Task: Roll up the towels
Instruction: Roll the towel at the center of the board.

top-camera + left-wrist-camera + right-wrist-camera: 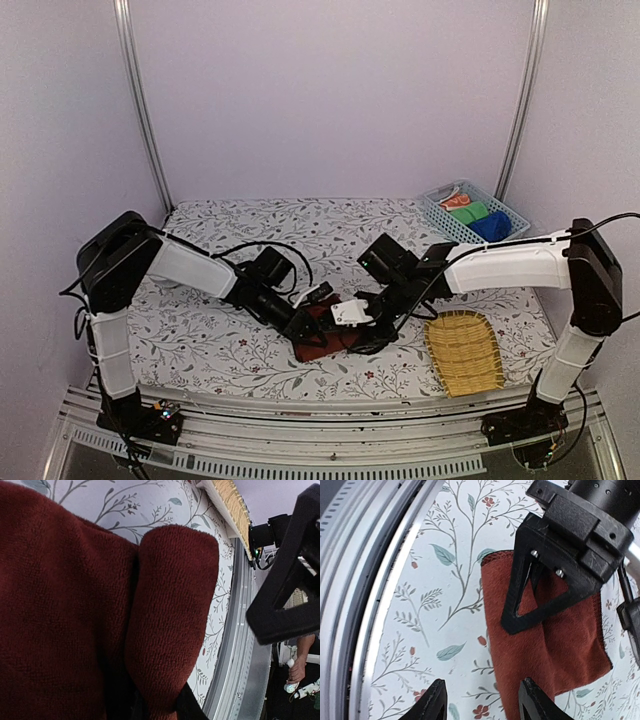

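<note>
dark reddish-brown terry towel [560, 650] lies mostly flat on the table at the near middle. both my arms bend inward and down over it, wrists almost meeting. my left gripper [512, 622] stands on the towel with its black triangular fingers drawn close together, pinching up a fold of the cloth. from my left wrist that fold shows as a thick rounded ridge beside the flat part. my right gripper [482, 705] hovers at the towel's near edge with its fingers spread and nothing held. one fingertip is over the bare cover, the other over the towel's hem.

the table wears a white table cover printed with leafy sprigs [230, 340], with a silver metal rail [330, 425] along the near edge. pale lilac walls [330, 90] close in the back and sides, with two metal uprights [140, 100] in the corners.

counting: two towels, the brown one under my grippers and a royal blue terry towel [492, 227] bundled in the pale blue plastic basket [437, 215] at the far right corner. two other cloths share that basket, one bright green cloth [468, 212] and one orange-red cloth [456, 200]. one yellow woven wicker tray [463, 352] lies at the near right, beside my right arm.
</note>
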